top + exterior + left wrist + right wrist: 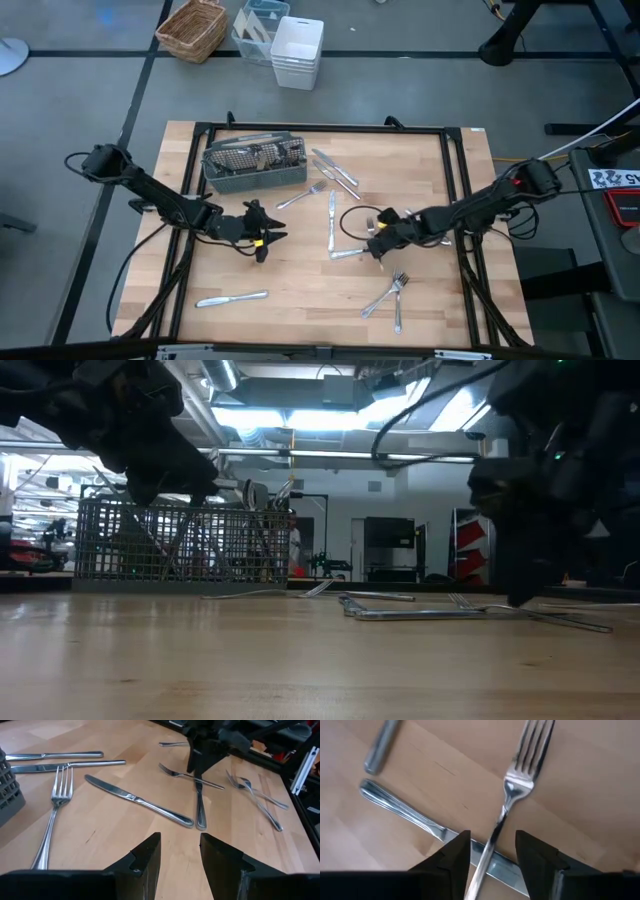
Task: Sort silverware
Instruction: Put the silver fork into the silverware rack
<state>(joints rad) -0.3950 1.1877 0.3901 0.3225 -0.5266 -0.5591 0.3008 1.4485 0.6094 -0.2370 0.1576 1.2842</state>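
Silverware lies scattered on the wooden table point(300, 300): knives point(335, 170), a fork point(300, 195), a knife point(331, 220), two forks point(390, 295) and a knife point(232, 298). My right gripper point(492, 855) is open and points steeply down over a fork point(520, 780). The fork's handle point(490, 845) runs between the fingers and crosses a knife point(405, 812); I see no touch. My left gripper point(180, 857) hovers open left of centre point(262, 238), with bare wood between its fingers. The grey mesh caddy point(255, 162) stands at the far left.
A wicker basket point(193, 28) and white bins point(298, 50) stand on the floor beyond the table. A black frame point(320, 128) runs along the table's far edge. Bare wood shows between the near-left knife and the near-right forks.
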